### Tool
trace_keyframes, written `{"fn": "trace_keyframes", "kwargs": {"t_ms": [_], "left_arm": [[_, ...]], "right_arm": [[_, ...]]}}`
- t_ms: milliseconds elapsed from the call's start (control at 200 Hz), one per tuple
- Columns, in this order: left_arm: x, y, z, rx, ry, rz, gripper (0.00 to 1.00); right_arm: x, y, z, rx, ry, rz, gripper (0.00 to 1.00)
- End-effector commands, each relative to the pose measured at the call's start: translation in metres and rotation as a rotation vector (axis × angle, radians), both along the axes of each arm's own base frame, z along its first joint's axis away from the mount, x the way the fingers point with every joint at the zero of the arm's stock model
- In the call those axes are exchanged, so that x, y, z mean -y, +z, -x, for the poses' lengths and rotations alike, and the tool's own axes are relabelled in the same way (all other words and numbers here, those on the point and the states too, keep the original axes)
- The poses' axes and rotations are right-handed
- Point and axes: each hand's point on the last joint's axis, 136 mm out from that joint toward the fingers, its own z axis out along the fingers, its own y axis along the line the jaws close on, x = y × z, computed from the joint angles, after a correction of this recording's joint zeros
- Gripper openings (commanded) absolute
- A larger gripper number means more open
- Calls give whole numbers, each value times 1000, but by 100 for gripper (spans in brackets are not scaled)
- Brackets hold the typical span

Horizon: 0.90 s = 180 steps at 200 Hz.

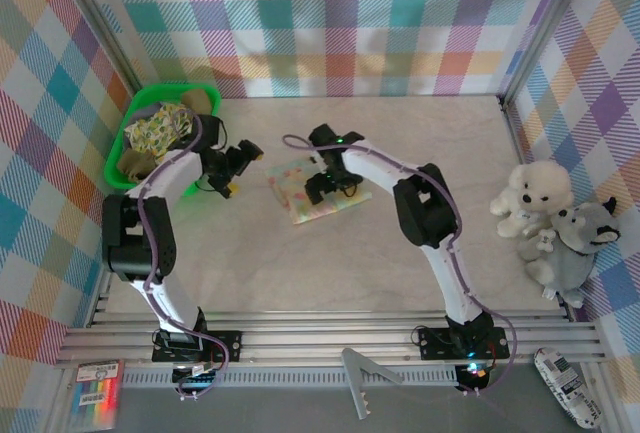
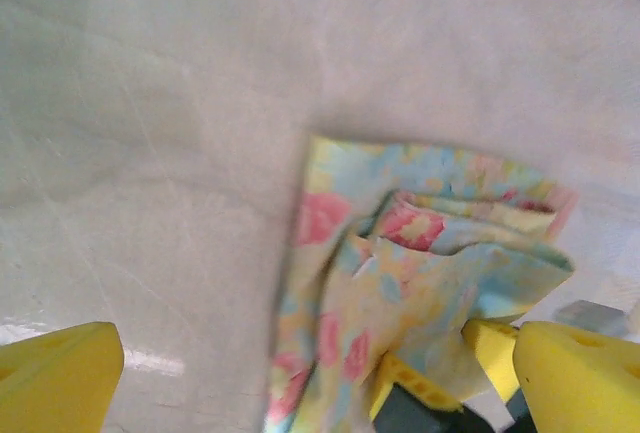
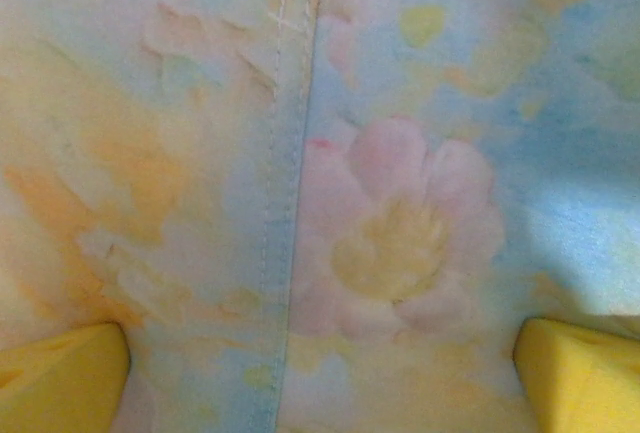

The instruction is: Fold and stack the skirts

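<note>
A folded pale floral skirt (image 1: 305, 191) lies flat near the middle of the table. My right gripper (image 1: 326, 181) hovers over its right part, open. In the right wrist view the floral cloth (image 3: 380, 223) sits close beneath the right gripper (image 3: 320, 383), with nothing pinched between the yellow fingertips (image 3: 60, 373). My left gripper (image 1: 236, 167) is just left of the skirt, open. In the left wrist view the left gripper (image 2: 320, 383) is beside the skirt without holding it. An olive-brown skirt (image 1: 135, 163) and a yellow-green printed cloth (image 1: 160, 131) lie in the green basket.
The green basket (image 1: 122, 138) stands at the far left against the checked wall. A white plush toy (image 1: 530, 198) and a grey one (image 1: 575, 248) sit at the right edge. Small items lie on the near rail, among them a marker pack (image 1: 97, 393).
</note>
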Motion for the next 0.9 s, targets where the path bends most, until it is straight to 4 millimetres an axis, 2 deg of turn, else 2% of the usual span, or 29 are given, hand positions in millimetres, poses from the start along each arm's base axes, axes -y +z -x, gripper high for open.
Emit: {"fn": "trace_keyframes", "kwargs": {"t_ms": [0,90,170,245,345,485,625,810,895], "left_arm": [[-39,40,6,49,2,-154,100],[-67,56,4,76,-14,-264,100],[-92,66,1,78,-23,-386,100],[-115,67,0,35,-10,-492,100],[-131,63,-6,-1,-7,-551,100],[-150,52,-22,-34,5,-581,100],[-172,45,-47,-36,8,-605,100],[-202,38,-86,-15,-51,-715,100],[-214,33,-104,-6,-64,-720,100]], "right_arm": [[91,-34,19,-172,-193,164,99],[137,-33,11,-183,-278,184,100],[144,-24,0,-235,-350,-22,100],[155,-11,-14,-235,-402,-105,99],[184,-2,-27,-197,-363,36,99],[231,-19,-35,-250,-341,175,99],[273,-31,-42,-270,-326,233,99],[325,-23,-51,-247,-395,225,99],[335,-12,-58,-216,-386,230,99]]}}
